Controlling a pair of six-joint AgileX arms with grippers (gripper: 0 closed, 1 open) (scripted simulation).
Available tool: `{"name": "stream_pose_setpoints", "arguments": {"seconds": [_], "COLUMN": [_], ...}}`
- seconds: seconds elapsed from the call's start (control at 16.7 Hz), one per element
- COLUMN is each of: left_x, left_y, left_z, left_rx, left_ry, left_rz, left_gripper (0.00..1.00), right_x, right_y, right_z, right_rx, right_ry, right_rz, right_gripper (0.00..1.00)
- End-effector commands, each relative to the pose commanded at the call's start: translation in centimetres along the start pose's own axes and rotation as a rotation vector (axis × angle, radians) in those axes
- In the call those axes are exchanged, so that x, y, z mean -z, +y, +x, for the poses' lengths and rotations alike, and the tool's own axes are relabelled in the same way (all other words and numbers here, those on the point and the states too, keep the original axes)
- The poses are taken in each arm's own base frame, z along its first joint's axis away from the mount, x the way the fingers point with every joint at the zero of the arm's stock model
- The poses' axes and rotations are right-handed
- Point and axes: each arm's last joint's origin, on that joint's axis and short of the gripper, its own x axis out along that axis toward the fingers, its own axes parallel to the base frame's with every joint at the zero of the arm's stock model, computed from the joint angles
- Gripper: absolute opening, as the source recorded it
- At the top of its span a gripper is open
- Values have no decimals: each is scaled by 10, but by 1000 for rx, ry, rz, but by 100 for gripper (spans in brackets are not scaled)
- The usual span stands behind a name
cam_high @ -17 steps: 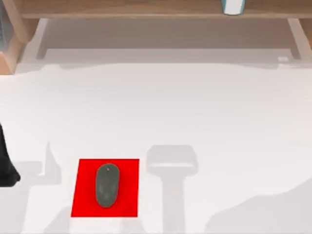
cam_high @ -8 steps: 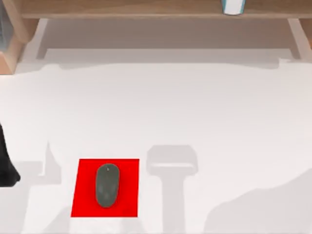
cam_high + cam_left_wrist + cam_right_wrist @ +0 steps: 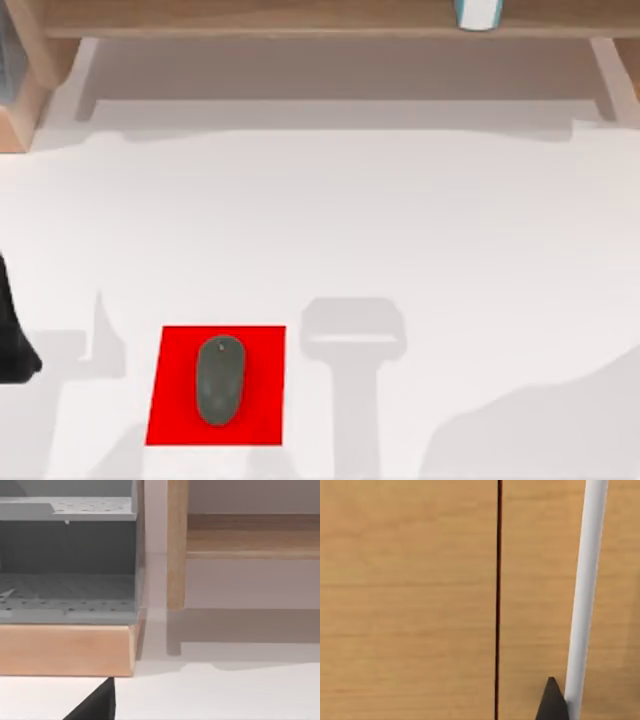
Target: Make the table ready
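A mouse point(image 3: 220, 379) is set on a mat point(image 3: 262, 400) toward the counter's point(image 3: 400, 230) front left. A shelf point(image 3: 250, 18) is placed behind, with a cup point(image 3: 478, 13) carried at its right.

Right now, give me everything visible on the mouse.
The computer mouse is dark grey, an elongated oval body with a matte, plastic-looking shell and a small light dot near its far end, probably the scroll wheel. It lies flat and lengthwise, narrow end toward the wooden shelf, roughly centred on the red mat at the near left of the white table. It touches the mat alone. No cable shows.
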Motion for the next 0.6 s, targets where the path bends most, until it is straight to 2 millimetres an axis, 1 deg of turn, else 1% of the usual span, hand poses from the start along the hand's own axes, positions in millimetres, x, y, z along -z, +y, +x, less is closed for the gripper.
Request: {"name": "stream_pose_setpoints", "arguments": {"seconds": [0.18, 0.24, 0.6], "left_x": [0, 0, 0], "left_y": [0, 0, 0], "left_z": [0, 0, 0], "left_rx": [0, 0, 0], "left_ry": [0, 0, 0], "left_rz": [0, 0, 0], "left_gripper": [100, 100, 100], "right_x": [0, 0, 0], "right_y": [0, 0, 0], "right_z": [0, 0, 0], "right_rx": [0, 0, 0], "right_ry": [0, 0, 0], "right_rz": [0, 0, 0], "right_gripper": [98, 100, 100]}}
